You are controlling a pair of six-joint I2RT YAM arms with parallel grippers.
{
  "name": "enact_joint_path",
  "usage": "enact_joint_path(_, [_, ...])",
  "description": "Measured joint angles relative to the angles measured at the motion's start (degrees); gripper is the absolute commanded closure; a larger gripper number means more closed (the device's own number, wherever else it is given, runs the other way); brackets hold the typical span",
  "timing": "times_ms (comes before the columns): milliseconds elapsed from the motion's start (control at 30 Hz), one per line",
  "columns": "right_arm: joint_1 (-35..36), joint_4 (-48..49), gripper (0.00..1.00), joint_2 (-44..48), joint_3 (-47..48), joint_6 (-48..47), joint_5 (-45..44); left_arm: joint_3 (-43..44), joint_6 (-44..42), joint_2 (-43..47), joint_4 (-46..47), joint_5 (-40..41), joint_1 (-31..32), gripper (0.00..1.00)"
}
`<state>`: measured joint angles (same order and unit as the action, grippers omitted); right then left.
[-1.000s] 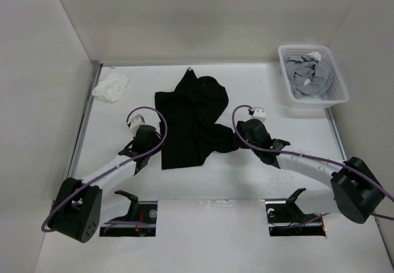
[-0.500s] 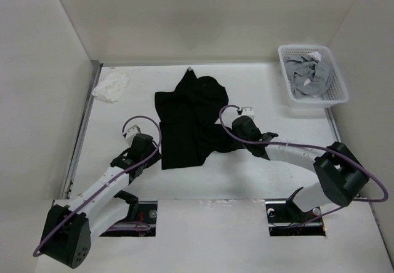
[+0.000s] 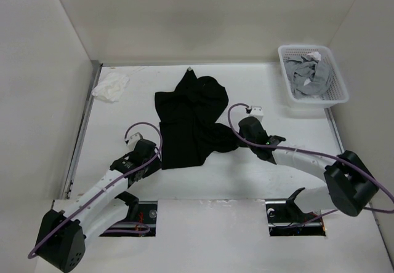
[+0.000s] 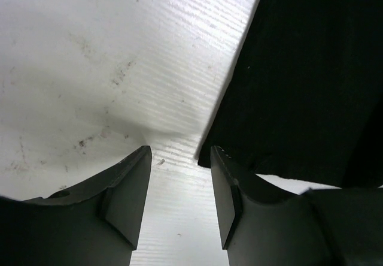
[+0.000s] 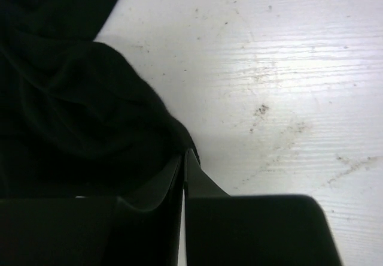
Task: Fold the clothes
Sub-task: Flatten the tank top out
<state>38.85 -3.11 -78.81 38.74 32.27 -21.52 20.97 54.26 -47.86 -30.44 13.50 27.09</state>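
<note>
Crumpled black shirt (image 3: 191, 122) at frame centre, left gripper (image 4: 179, 161) with jaws apart just beside its lower-left corner, right gripper (image 5: 184, 158) clamped on its right edge.

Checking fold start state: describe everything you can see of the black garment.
The black garment is plain, soft, matte fabric, crumpled and partly folded over itself, lying on the table, one part reaching toward the far edge. The right gripper is shut on a fold at its right edge. The left gripper stands open at its near-left corner; contact unclear.
</note>
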Motion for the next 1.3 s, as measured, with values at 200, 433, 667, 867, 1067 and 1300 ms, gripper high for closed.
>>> enact_joint_path(200, [-2.47,4.31,0.96,8.46,-6.03,3.17,0.87,0.13,1.11,-1.53,-0.48,-0.24,1.66,0.56])
enact_joint_path(433, [-4.02,8.9,0.96,8.83,-10.05,5.2,4.26,1.18,2.03,-5.66,3.21,-0.17,4.15,0.59])
enact_joint_path(667, [-4.02,11.85,0.96,8.83,-12.24,6.29,6.23,1.11,3.69,-6.93,4.44,-0.24,5.68,0.78])
enact_joint_path(867, [-4.02,13.7,0.96,8.83,-12.28,6.58,6.62,1.09,3.87,-6.91,4.13,-0.17,5.57,0.91])
enact_joint_path(1067, [-4.02,14.23,0.97,12.11,-13.07,6.62,6.58,1.11,3.23,-5.16,6.34,0.22,4.7,0.98])
enact_joint_path(1300, [-3.39,10.03,1.0,29.14,-13.97,6.93,5.68,10.99,-2.45,-0.09,8.39,1.38,-1.09,1.0])
